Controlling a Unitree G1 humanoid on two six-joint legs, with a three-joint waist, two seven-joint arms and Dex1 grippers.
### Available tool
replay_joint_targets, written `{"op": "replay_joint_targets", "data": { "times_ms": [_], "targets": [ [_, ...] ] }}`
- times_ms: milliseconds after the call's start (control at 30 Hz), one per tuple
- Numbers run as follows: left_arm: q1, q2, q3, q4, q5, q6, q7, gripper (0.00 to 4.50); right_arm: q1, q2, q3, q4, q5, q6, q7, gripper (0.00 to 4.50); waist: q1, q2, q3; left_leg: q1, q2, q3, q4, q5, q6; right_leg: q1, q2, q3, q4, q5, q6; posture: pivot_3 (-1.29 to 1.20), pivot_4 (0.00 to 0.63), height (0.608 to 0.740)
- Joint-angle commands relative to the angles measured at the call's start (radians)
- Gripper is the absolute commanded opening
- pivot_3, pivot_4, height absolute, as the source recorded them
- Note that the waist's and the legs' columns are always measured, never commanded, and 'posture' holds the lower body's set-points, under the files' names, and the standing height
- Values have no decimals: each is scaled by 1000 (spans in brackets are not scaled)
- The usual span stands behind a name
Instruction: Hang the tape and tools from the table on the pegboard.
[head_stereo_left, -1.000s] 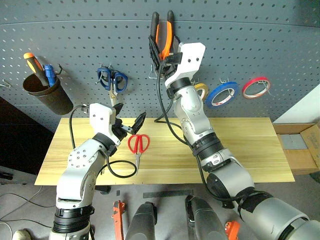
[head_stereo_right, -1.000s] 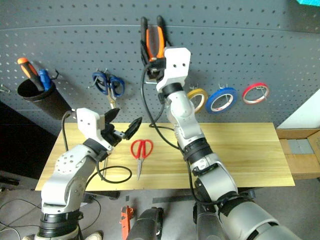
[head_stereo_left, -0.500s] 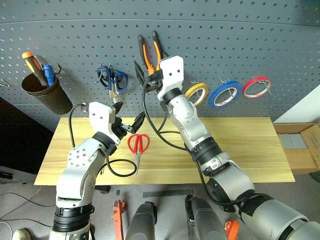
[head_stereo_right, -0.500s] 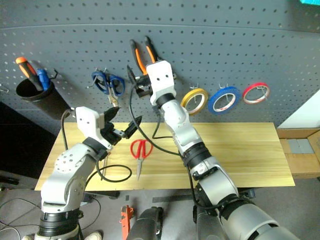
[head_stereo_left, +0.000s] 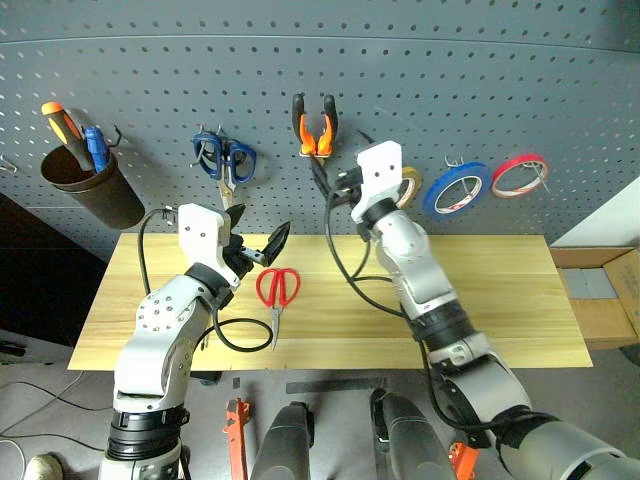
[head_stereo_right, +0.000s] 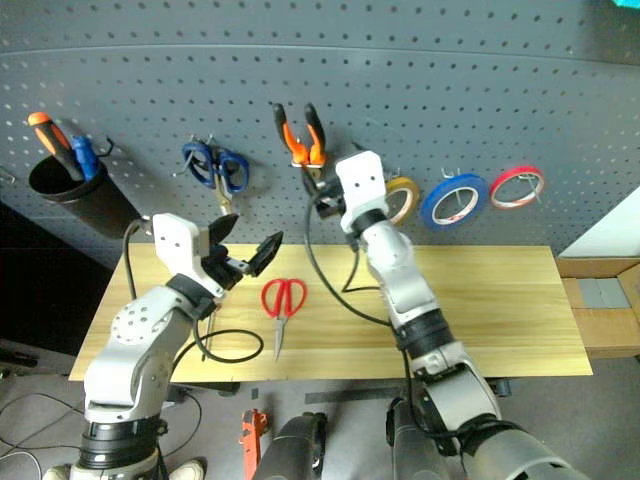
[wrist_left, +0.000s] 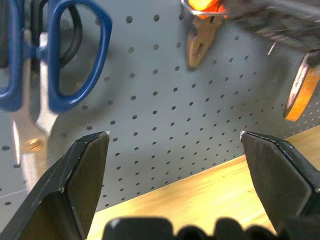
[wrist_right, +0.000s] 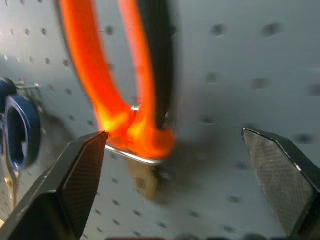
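The pliers (head_stereo_left: 313, 128) hang handles-up on a hook on the pegboard (head_stereo_left: 420, 70), between the blue scissors (head_stereo_left: 224, 160) and the yellow tape (head_stereo_left: 408, 185). The right gripper (wrist_right: 175, 165) is released, jaws wide, just below and right of them; it seems clear of the handles. The blue tape (head_stereo_left: 456, 189) hangs right of the yellow. The red scissors (head_stereo_left: 277, 290) lie on the table (head_stereo_left: 500, 300), beside the left gripper (head_stereo_left: 262, 246), which is spread open and empty.
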Motion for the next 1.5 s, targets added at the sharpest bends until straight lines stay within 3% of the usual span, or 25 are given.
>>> {"op": "replay_joint_targets", "data": {
  "times_ms": [33, 200, 533, 1033, 1500],
  "targets": [
    [49, -9, 23, -91, -11, 4, 27, 4500, 71, -67, -14, -236, 45, 122, 101, 4473, 0, 0, 0, 0, 0, 0, 0, 0, 0, 0, 0, 0, 0, 0, 0, 64, 264, 740],
    [175, -46, 25, -184, 41, 46, 133, 4500, 222, -222, 22, -486, 192, 315, 355, 4473, -3, 0, 0, 0, 0, 1, 0, 0, 0, 0, -1, 1, -1, 0, 0, 47, 255, 740],
    [356, -166, -92, -159, 208, 117, 320, 4500, 514, -423, 72, -629, 287, 208, 718, 4473, -8, -1, -1, 3, -1, 1, 2, 0, 0, 5, 4, 0, -1, -3, 6, 10, 277, 740],
    [302, -183, -100, 194, 227, 238, 295, 4500, 579, -415, 205, -528, 211, -2, 899, 4473, -25, -3, 2, 7, 0, 7, 2, 0, 0, 5, 7, 5, 1, -3, 7, -42, 307, 740],
    [156, -177, -165, 318, 263, 232, 235, 4500, 574, -425, 200, -380, 168, -74, 934, 4473, -26, -3, 3, 17, 0, 9, 2, 0, 0, 13, 6, 7, 1, -3, 8, -51, 319, 740]
  ]
}}
